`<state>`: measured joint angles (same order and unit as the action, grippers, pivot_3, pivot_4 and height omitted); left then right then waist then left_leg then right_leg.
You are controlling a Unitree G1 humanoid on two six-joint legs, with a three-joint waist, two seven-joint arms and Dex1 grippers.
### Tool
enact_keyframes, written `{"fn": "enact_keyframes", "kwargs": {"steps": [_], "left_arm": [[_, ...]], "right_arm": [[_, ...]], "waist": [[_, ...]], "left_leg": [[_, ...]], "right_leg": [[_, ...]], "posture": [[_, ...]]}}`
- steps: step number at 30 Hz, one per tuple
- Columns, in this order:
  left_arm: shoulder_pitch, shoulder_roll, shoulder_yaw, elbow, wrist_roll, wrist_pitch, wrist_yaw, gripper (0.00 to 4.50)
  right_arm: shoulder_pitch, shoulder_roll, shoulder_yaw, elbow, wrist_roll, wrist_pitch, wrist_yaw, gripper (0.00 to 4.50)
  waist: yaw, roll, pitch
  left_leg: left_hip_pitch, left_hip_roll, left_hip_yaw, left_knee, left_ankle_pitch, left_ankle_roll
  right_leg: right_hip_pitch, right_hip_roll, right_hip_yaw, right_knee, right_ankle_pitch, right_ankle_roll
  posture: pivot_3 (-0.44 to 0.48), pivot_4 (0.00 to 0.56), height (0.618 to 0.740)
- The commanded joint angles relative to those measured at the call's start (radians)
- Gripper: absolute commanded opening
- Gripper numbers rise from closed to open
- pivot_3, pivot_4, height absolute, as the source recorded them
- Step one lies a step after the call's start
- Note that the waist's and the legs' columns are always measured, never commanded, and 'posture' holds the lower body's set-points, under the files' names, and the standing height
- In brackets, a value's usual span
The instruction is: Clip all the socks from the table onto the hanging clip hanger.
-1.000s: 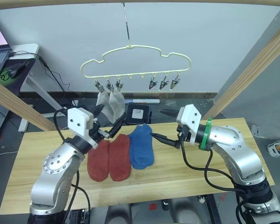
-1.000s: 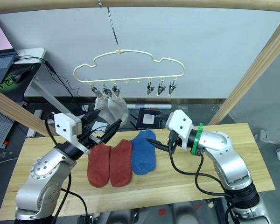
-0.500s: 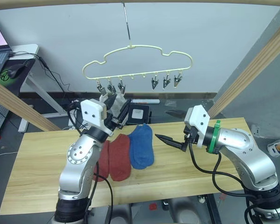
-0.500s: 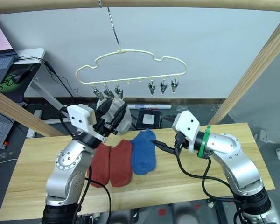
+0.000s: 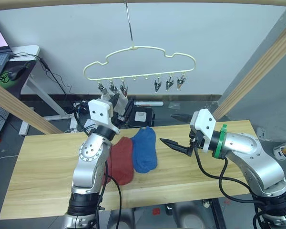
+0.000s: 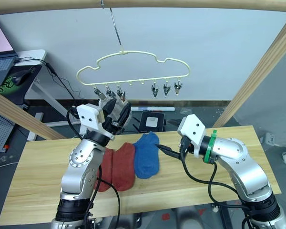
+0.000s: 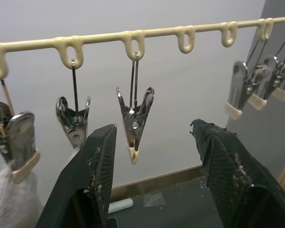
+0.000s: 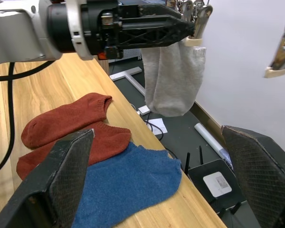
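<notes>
A long pale wood table (image 5: 47, 176) stands before a white wall, with bare plank at both ends. Above its far edge the clip hanger (image 5: 139, 61) hangs by its hook, grey socks (image 8: 173, 78) clipped at its left. Two rust-red socks (image 6: 121, 164) and a blue sock (image 6: 147, 155) lie mid-table. The left gripper (image 7: 152, 142), moved level since a second ago, has open jaws at an empty clip (image 7: 134, 121). The right gripper (image 5: 174, 144), jaws open, hovers right of the blue sock.
</notes>
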<state>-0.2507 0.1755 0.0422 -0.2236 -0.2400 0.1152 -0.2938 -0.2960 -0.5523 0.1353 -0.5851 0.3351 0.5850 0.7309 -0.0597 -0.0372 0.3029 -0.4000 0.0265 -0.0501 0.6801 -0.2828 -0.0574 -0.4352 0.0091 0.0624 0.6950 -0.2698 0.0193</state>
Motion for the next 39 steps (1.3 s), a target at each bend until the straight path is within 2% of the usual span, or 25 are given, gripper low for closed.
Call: {"fn": "enact_keyframes", "kwargs": {"steps": [1,20,39], "left_arm": [[-0.030,-0.011,-0.002,0.013,0.015,-0.035,0.012,2.71],[-0.115,-0.021,0.024,0.085,-0.003,-0.056,0.016,2.71],[-0.136,-0.011,0.034,0.095,0.013,-0.070,0.024,2.71]], "right_arm": [[0.002,-0.010,-0.021,-0.051,0.019,-0.006,-0.006,4.50],[0.001,-0.002,-0.012,-0.055,0.023,-0.019,-0.020,4.50],[0.012,0.001,-0.003,-0.058,0.020,-0.024,-0.019,4.50]], "waist": [[0.000,0.000,0.000],[0.000,0.000,0.000],[0.000,0.000,0.000]], "left_leg": [[0.000,0.000,0.000,0.000,0.000,0.000],[0.000,0.000,0.000,0.000,0.000,0.000],[0.000,0.000,0.000,0.000,0.000,0.000]], "right_leg": [[0.000,0.000,0.000,0.000,0.000,0.000],[0.000,0.000,0.000,0.000,0.000,0.000],[0.000,0.000,0.000,0.001,0.000,0.000]], "posture": [[-0.116,0.264,0.740],[-0.122,0.264,0.740],[-0.119,0.262,0.740]]}}
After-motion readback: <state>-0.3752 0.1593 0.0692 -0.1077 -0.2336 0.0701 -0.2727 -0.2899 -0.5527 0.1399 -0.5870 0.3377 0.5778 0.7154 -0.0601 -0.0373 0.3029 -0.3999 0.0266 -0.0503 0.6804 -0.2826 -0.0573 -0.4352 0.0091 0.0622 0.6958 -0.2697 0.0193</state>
